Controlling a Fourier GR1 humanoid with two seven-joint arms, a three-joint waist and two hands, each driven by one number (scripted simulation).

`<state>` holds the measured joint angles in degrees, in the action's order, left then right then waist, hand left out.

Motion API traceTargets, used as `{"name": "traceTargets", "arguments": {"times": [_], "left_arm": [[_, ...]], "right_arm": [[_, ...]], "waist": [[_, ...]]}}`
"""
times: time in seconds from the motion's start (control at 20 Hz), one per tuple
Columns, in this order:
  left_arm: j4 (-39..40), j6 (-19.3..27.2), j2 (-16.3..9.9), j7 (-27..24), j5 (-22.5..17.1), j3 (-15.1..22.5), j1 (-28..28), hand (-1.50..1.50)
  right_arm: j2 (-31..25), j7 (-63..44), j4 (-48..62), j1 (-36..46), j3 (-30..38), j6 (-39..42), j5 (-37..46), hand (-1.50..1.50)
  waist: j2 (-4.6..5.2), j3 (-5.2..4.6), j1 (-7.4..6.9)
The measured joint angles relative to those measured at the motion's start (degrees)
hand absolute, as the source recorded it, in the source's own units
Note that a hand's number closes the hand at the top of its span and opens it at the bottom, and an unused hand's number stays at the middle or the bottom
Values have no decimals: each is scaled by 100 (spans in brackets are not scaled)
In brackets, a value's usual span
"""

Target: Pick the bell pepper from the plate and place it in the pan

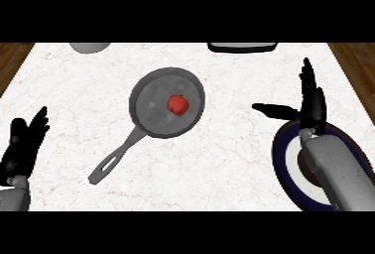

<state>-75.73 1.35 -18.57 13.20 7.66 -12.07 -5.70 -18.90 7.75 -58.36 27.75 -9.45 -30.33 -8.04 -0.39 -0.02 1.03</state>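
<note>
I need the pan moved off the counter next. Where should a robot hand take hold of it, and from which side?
Probably by the handle. It sticks out from the pan toward the lower left, lying on bare counter, so the left robot hand, resting open at the left edge, could come in from that side. The bell pepper sits inside the pan, so keep it level.

It was a kitchen. A white marble-patterned counter point(242, 163) with wooden flooring point(15, 57) at its sides carried a grey long-handled frying pan point(167, 101) and a dark-blue-rimmed white plate point(287, 149).
</note>
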Motion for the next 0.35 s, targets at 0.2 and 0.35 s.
{"name": "traceTargets", "arguments": {"times": [0.2,0.35], "left_arm": [[-229,9,67,173,32,49,19,0],[-131,19,70,142,85,29,-73,0]], "right_arm": [[-512,-281,-947,-663,130,393,-37,-150],[-759,-281,-1409,-1139,340,697,-75,-150]], "waist": [[9,-1,-28],[20,1,-45]]}}
